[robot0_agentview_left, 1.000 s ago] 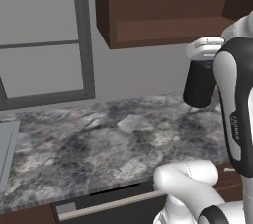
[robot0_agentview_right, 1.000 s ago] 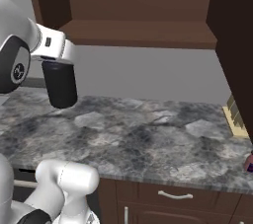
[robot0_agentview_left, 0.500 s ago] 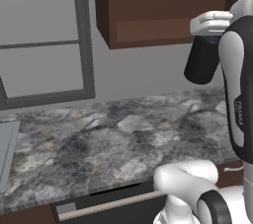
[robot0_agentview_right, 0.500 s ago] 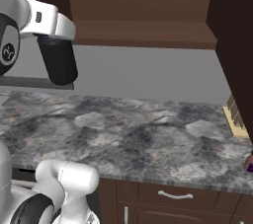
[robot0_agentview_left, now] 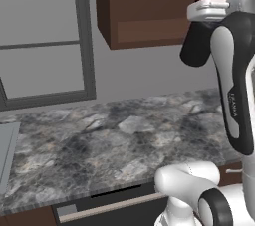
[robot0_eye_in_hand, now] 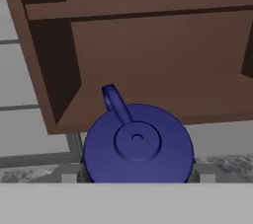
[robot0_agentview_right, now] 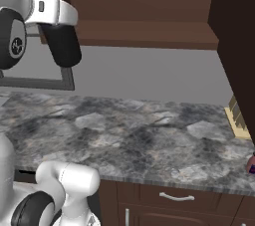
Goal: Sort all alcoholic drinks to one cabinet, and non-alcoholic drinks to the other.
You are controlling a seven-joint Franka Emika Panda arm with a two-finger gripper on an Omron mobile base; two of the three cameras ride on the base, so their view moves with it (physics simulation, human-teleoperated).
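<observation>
My gripper is shut on a wide black bottle with a blue lid, one of the non-alcoholic drinks. The bottle hangs high above the counter, just below and in front of the dark brown wall cabinet. From the right base view the gripper holds the black bottle left of the open cabinet, whose door stands open at the right. Over the lid, the hand view looks into the cabinet's plank shelf. My finger tips are mostly hidden beside the bottle.
A grey marble counter runs below, with a sink edge at far left and a window behind. At the counter's right end stand a pale slatted thing and a small reddish thing. Drawers sit under the counter.
The arm has lifted the black bottle upward, from mid-wall height to the level of the cabinet's bottom edge. The grip has not changed.
</observation>
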